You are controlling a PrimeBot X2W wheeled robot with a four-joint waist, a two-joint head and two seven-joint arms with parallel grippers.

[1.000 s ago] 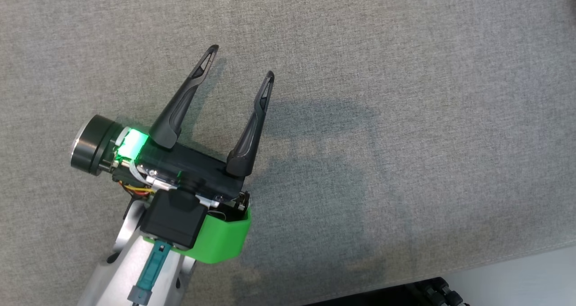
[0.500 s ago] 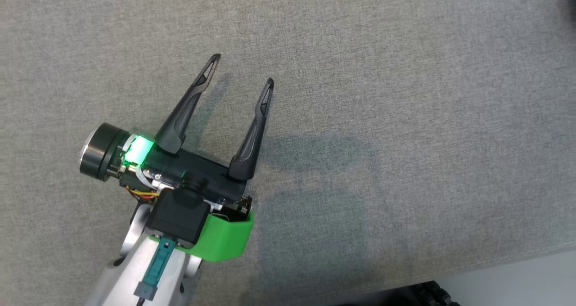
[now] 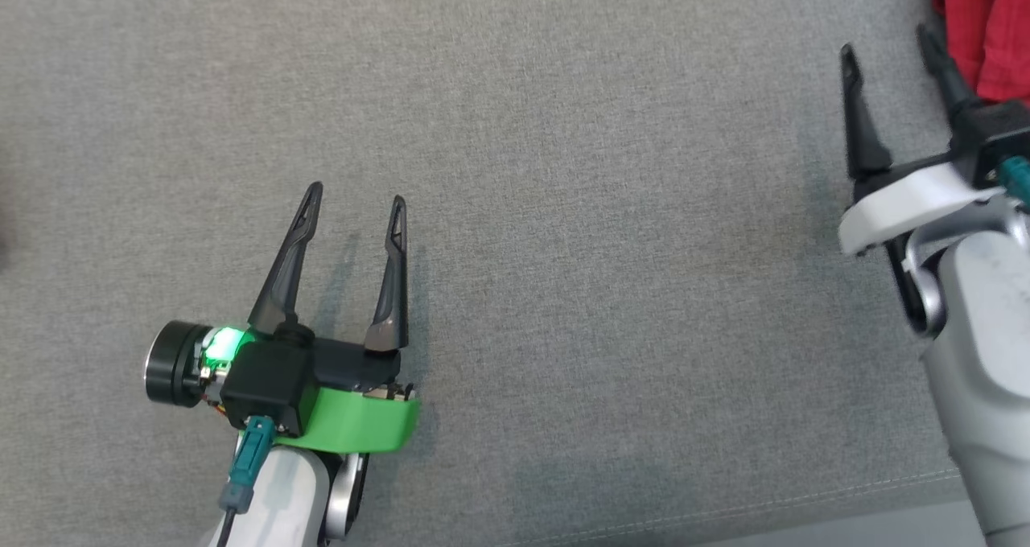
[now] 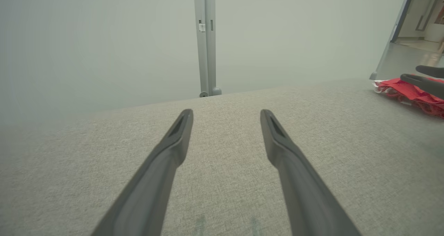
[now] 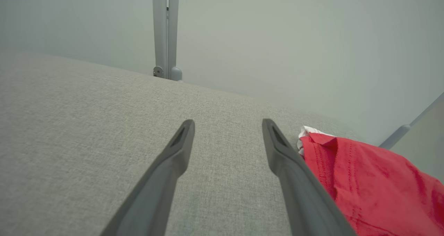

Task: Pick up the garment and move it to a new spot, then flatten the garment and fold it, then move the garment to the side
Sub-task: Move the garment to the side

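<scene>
Garment: crumpled red cloth, stitched hem, far right on grey woven surface. I see right gripper beside it, left gripper apart; both splayed, empty.

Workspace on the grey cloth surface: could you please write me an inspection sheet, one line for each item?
Surface: grey woven cloth surface, flat, with a seam near its front edge.
Job's things: red garment with a white bit showing, lying at the far right of the surface; not held.
Clutter: nothing seen.
Grippers: left tool open, nothing between its fingers, over bare cloth. Right tool open, close beside the garment; contact cannot be told.
Cables: teal-plugged cable at the left wrist; teal plug at the right wrist.
Surroundings: pale wall and grey post behind the surface.
</scene>
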